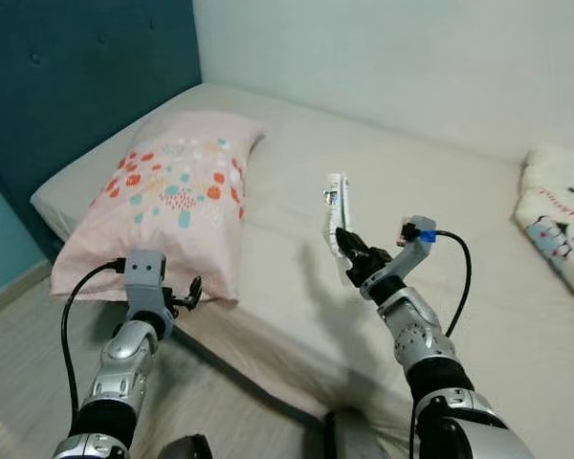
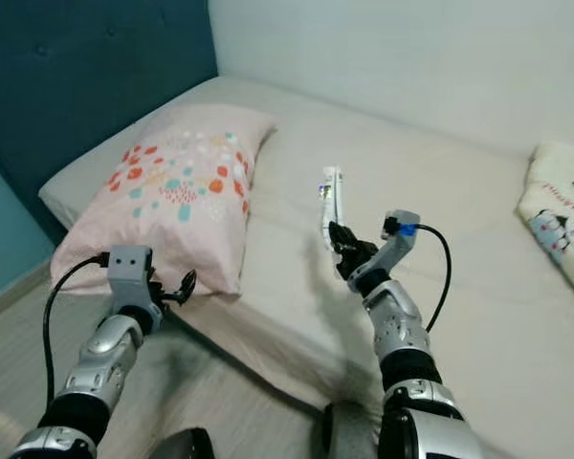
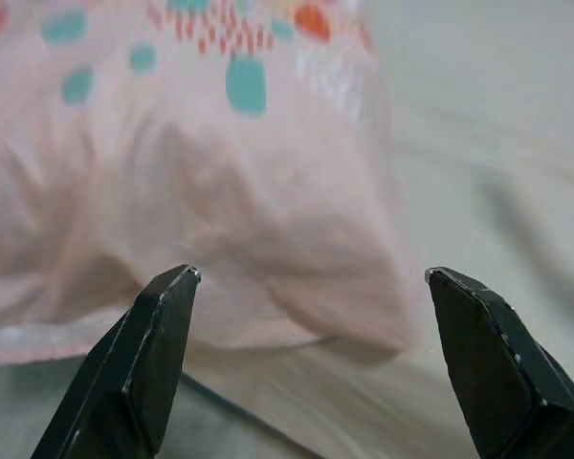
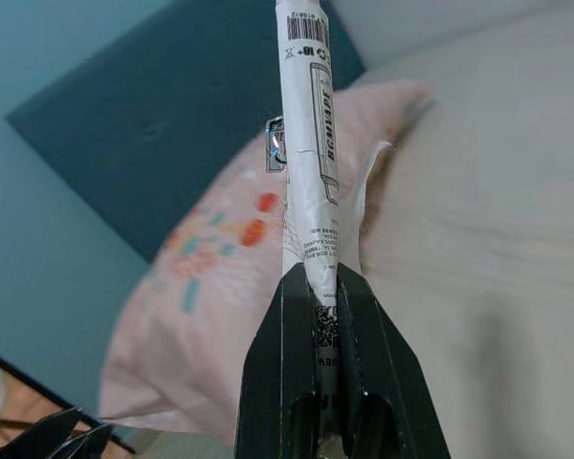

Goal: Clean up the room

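My right gripper (image 1: 349, 251) is shut on a flat white printed wrapper (image 1: 338, 212), which it holds upright above the middle of the beige bed (image 1: 402, 201). In the right wrist view the wrapper (image 4: 308, 153) sticks up from between the black fingers (image 4: 285, 363), barcode at its tip. My left gripper (image 1: 193, 292) is open at the near corner of the pink pillow (image 1: 177, 196) with its coloured spots. The left wrist view has both fingers (image 3: 153, 354) spread wide before the pillow's corner (image 3: 268, 258), holding nothing.
A dark teal headboard (image 1: 77, 67) stands behind the pillow. A folded white blanket with a cartoon print (image 1: 560, 225) lies at the bed's right edge. Pale wall runs behind the bed. Wood floor (image 1: 19, 325) shows at lower left beside the bed.
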